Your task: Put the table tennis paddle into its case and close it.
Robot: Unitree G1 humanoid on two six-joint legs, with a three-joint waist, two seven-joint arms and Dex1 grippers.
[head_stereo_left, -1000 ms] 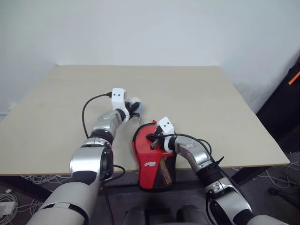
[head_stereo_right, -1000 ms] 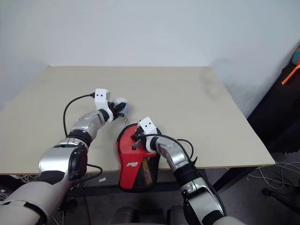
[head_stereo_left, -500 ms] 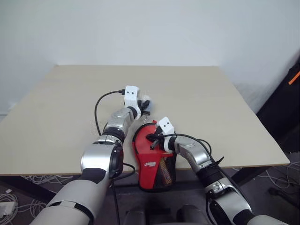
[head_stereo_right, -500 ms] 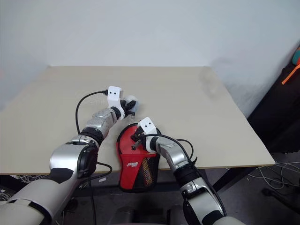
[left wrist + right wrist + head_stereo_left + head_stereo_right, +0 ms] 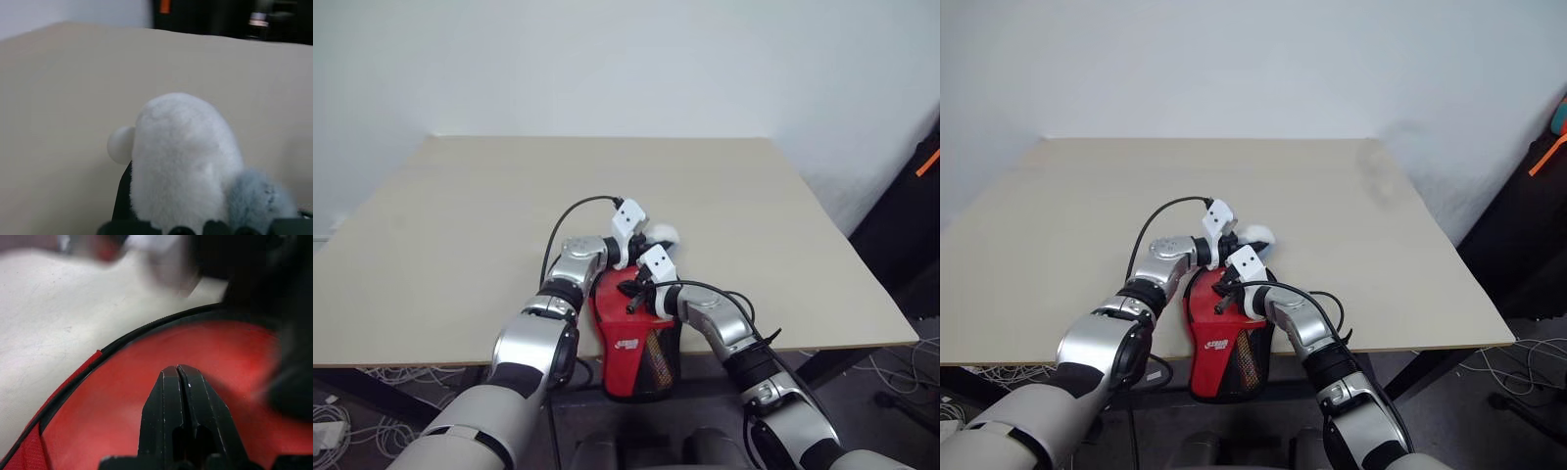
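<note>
Head stereo pair down over the table [image 5: 460, 215] (wrist cameras close along their fingers).

1. Case [image 5: 631, 338] lies at the near edge of the worktop [image 5: 460, 215], about midway along it; its near end overhangs the edge.
2. Right tool [image 5: 178, 374] sits over the case's far half, tips together, just above the case surface.
3. Left tool [image 5: 641, 238] is just behind the right tool, at the case's far rim, gripping a fluffy object [image 5: 181, 161].
4. Fluffy object [image 5: 661, 235] sits above the worktop just beyond the case.
</note>
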